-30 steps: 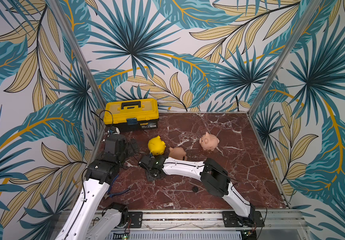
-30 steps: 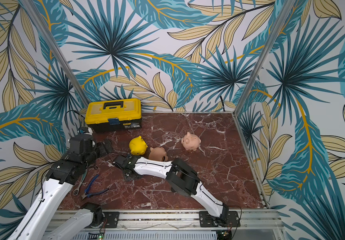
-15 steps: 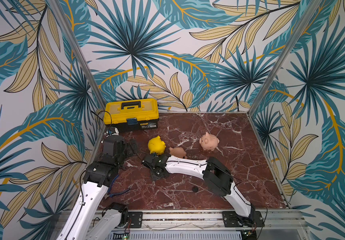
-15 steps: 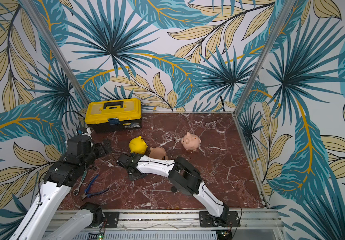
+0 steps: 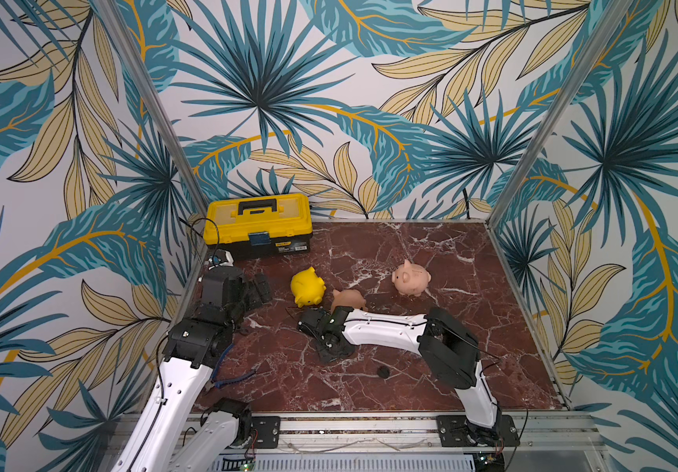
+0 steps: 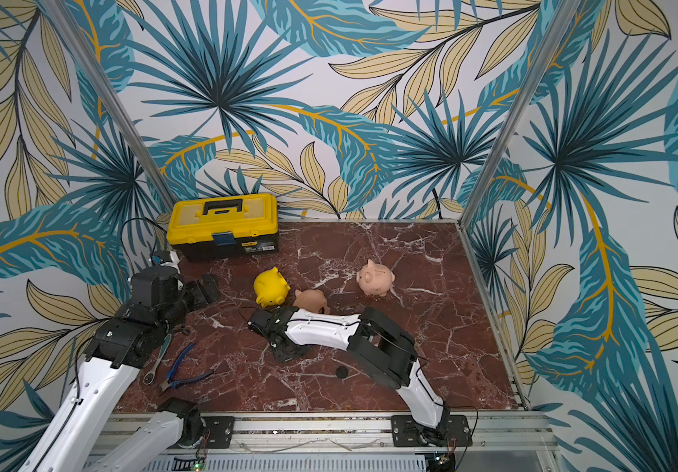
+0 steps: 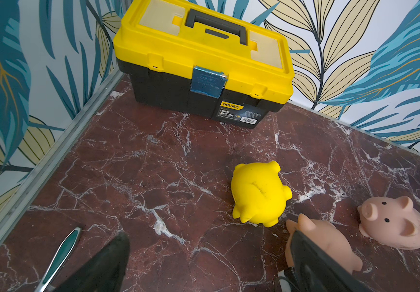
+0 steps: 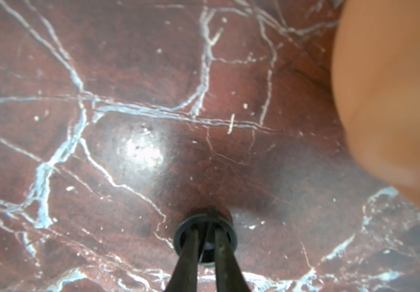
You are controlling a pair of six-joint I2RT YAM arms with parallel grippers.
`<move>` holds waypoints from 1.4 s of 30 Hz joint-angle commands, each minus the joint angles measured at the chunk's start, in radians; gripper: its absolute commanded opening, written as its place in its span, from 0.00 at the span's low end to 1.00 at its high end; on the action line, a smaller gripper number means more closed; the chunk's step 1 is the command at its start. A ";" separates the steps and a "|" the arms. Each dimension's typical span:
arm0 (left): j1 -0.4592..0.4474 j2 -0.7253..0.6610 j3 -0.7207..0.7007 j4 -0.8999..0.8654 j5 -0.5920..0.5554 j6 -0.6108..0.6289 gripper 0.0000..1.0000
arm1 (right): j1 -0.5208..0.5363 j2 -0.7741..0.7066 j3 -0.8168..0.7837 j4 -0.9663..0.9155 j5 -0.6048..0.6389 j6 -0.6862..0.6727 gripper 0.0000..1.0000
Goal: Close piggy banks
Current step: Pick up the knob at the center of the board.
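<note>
Mid-frame on the desk (image 5: 374,245) sit the yellow pig (image 5: 308,286), peach-orange pig (image 5: 346,298) and pale pink pig (image 5: 411,278); we judge them light, hollow, prone to roll, best held across the flanks; left jaws wide, right jaws narrow on a black plug (image 8: 179,235).

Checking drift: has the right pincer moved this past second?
Yes. In a top view the right pincer, pinching a black plug, shifted rightward from in front of the yellow piggy bank toward the peach piggy bank.

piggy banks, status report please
Left hand open, empty. Right hand shut on small black round plug beside peach-orange plastic pig. Untouched: yellow plastic pig, pale pink plastic pig.
</note>
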 commanded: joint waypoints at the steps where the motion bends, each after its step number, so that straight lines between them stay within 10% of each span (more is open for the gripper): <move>1: 0.008 -0.003 -0.024 -0.007 0.004 0.003 0.99 | -0.003 0.008 -0.021 -0.045 -0.011 0.025 0.23; 22: 0.008 0.011 -0.019 -0.004 0.099 0.013 1.00 | -0.017 -0.010 -0.084 0.027 -0.025 0.017 0.00; 42: -0.236 0.350 0.043 0.224 0.470 0.126 1.00 | -0.110 -0.580 -0.508 0.360 -0.031 -0.243 0.00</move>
